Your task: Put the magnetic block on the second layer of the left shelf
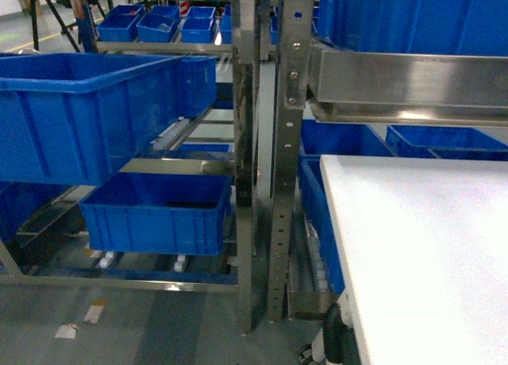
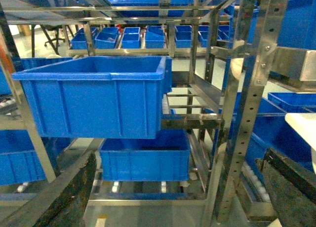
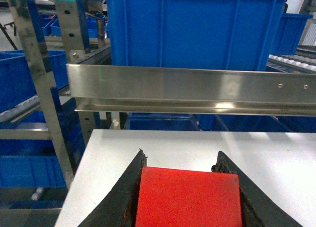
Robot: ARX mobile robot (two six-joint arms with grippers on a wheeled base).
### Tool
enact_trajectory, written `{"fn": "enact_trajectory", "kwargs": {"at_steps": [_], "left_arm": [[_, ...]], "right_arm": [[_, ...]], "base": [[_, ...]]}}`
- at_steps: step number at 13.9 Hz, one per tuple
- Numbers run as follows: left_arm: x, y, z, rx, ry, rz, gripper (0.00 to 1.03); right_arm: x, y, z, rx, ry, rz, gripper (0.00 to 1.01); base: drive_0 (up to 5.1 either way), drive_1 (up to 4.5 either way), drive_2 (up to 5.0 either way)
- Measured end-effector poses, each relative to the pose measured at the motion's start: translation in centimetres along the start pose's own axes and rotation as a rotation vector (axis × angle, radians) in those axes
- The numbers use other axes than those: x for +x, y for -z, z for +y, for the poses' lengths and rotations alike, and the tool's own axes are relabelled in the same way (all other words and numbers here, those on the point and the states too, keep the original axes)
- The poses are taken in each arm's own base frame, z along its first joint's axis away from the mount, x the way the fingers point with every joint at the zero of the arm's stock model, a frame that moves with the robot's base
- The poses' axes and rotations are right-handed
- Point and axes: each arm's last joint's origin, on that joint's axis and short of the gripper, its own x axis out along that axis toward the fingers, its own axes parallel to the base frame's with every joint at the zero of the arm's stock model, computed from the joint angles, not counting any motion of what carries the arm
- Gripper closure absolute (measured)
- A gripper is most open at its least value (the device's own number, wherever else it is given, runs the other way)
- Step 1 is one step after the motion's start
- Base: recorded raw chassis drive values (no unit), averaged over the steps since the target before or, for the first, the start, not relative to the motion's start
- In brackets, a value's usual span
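Head view: the shiny stainless-steel left shelf (image 1: 248,143) of perforated posts and crossbars fills the 9 o'clock half. A large blue plastic bin (image 1: 87,115) rests on its second layer; a lower blue bin (image 1: 155,214) sits beneath at 7 o'clock. A flat white tabletop (image 1: 421,254) occupies 4 o'clock. No gripper or block is visible here.

Left wrist view: the left gripper (image 2: 177,197) shows two dark fingers (image 2: 74,192) at 7 and 5 o'clock, set wide apart with nothing between them. The steel shelf and both bins lie beyond.

Right wrist view: the right gripper (image 3: 190,197) has both dark fingers (image 3: 123,197) pressed against the sides of the small red magnetic block (image 3: 188,197), at 6 o'clock over the white tabletop. The block looks plain-faced and smooth, roughly square, with no evident long axis; its top edge runs level, 9 to 3 o'clock. A steel crossbar (image 3: 187,89) spans above.
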Motion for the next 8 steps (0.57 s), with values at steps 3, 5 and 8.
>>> {"fn": "enact_trajectory", "kwargs": {"at_steps": [3, 5, 8], "left_arm": [[0.0, -0.01, 0.0, 0.0, 0.0, -0.001, 0.05], [0.0, 0.0, 0.0, 0.0, 0.0, 0.0, 0.05], [0.0, -0.03, 0.0, 0.0, 0.0, -0.003, 0.05]], "right_arm": [[0.0, -0.01, 0.01, 0.0, 0.0, -0.002, 0.67], [0.0, -0.05, 0.0, 0.001, 0.0, -0.005, 0.67], [0.0, -0.01, 0.01, 0.0, 0.0, -0.001, 0.67]], "base": [[-5.0, 2.38, 2.4], [-4.8, 2.57, 2.6], [-5.0, 2.38, 2.4]]}}
